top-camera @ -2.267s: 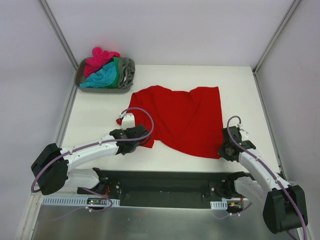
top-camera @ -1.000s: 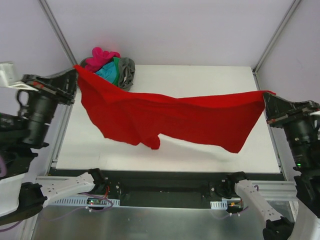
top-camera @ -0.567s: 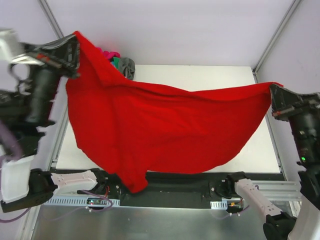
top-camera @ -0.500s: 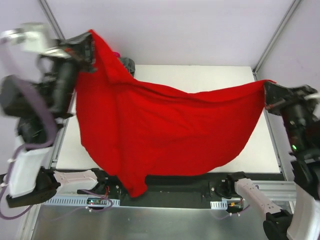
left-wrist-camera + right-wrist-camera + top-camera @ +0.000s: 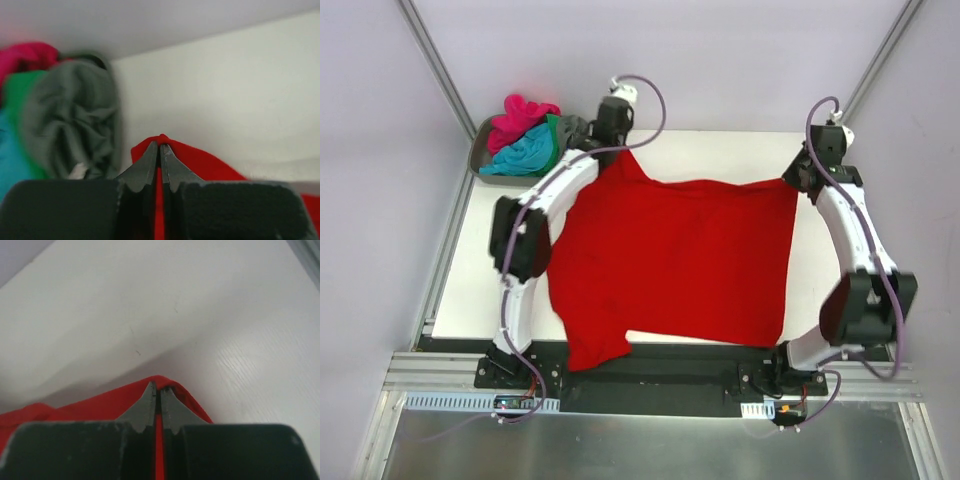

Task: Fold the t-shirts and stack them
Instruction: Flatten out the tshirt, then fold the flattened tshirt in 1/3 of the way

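Observation:
The bright red t-shirt (image 5: 680, 260) is held spread in the air above the white table, its near left corner hanging over the front edge. My left gripper (image 5: 620, 152) is shut on its far left corner (image 5: 161, 150), near the tray. My right gripper (image 5: 792, 178) is shut on its far right corner (image 5: 159, 387). Both arms reach to the far side of the table. The magenta-pink (image 5: 518, 115), teal-blue (image 5: 520, 155), green (image 5: 552, 140) and grey (image 5: 572, 135) t-shirts lie bunched in the tray; the grey one (image 5: 70, 120) shows beside my left fingers.
The grey plastic tray (image 5: 485, 180) stands at the far left corner of the table. Metal frame posts (image 5: 435, 60) rise at both far corners. White table surface (image 5: 720, 150) shows beyond the shirt and to its right (image 5: 830, 290).
Both arms swung the raised, hanging red shirt away from the camera and down; it is now spread in the air above the table, its two far corners still gripped.

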Available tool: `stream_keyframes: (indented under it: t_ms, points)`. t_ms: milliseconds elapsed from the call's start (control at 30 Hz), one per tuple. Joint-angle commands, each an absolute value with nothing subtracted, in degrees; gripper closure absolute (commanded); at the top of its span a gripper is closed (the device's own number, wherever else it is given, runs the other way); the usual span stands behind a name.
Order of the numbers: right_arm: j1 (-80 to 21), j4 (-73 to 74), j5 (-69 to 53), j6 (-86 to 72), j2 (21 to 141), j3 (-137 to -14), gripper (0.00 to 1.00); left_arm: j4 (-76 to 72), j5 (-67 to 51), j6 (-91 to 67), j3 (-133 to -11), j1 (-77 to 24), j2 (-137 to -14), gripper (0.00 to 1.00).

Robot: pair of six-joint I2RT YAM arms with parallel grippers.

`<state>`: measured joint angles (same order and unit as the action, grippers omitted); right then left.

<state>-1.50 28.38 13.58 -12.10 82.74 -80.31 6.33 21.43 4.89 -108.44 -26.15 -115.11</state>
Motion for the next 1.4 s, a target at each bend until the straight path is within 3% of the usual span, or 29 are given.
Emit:
stream_keyframes:
  t_ms: [0, 200, 433, 867, 1367]
  points:
    - [2.9, 19.34, 5.81, -11.96, 95.67, -86.02, 0.99, 4.22, 17.94, 4.4, -117.58, -26.19, -125.83, 1.0]
    - [3.87, 17.58, 5.19, -9.75, 109.32, -94.04, 0.99, 3.51, 9.15, -2.63, -122.69, -23.12, -133.06, 1.0]
    - [4.39, 17.31, 5.54, -9.49, 109.34, -92.03, 0.99, 3.43, 8.96, -2.11, -118.05, -23.03, -131.75, 1.0]
    - [6.77, 22.84, 2.81, -4.84, 104.42, -91.4, 0.99, 2.9, 10.19, -10.71, -95.29, -23.29, -113.3, 1.0]
    - [8.26, 26.1, 3.95, -2.9, 103.27, -93.08, 0.99, 5.18, 27.32, -24.78, -73.13, -31.9, -95.02, 1.0]
